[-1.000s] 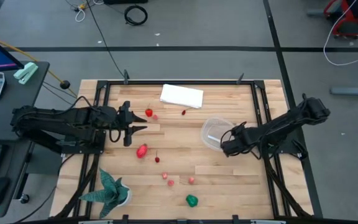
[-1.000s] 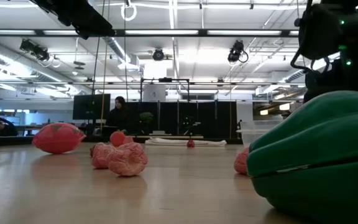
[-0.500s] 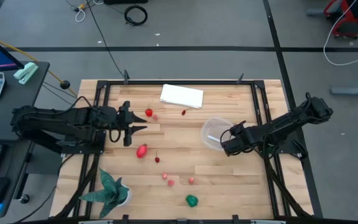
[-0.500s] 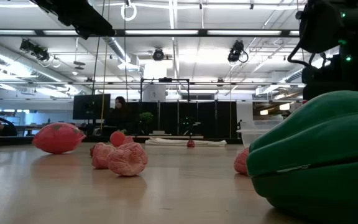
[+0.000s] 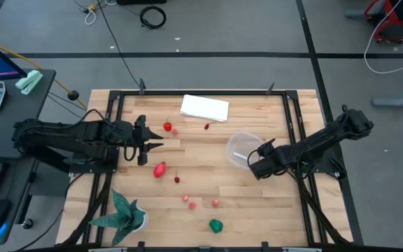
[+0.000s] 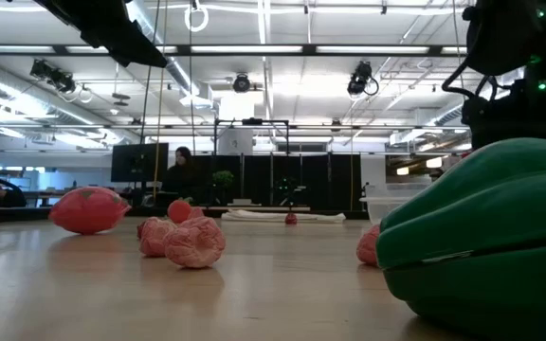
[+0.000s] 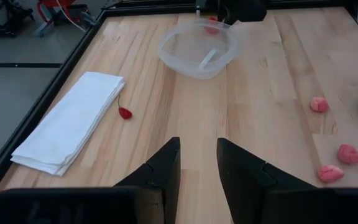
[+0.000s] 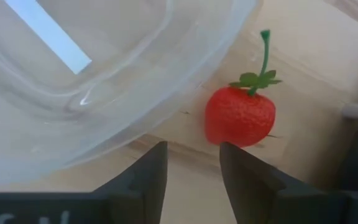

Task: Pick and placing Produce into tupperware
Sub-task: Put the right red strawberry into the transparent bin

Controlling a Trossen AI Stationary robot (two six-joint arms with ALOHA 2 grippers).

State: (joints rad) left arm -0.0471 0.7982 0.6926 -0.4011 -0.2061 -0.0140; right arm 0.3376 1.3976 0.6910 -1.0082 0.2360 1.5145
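The clear round tupperware [image 5: 242, 149] stands right of the table's middle. My right gripper [image 8: 193, 167] points down at its near right side, open, nothing between its fingers. A red strawberry with a green stem [image 8: 239, 116] lies on the wood against the tub's outer wall, just ahead of the fingers. More produce lies scattered: a larger red piece [image 5: 159, 169], small pink pieces [image 5: 188, 201], a green one [image 5: 216, 225], and a cherry [image 7: 125, 112]. My left gripper [image 7: 197, 158] hovers open over the table's left side.
A folded white cloth [image 5: 204, 108] lies at the far edge. A spiky teal potted plant [image 5: 124, 213] stands at the near left corner. A black frame runs around the tabletop. Bare wood lies between the tub and the near edge.
My right gripper has rolled a little about its own axis while staying beside the tub. The tub and the produce have kept their places; my left gripper has sunk a little.
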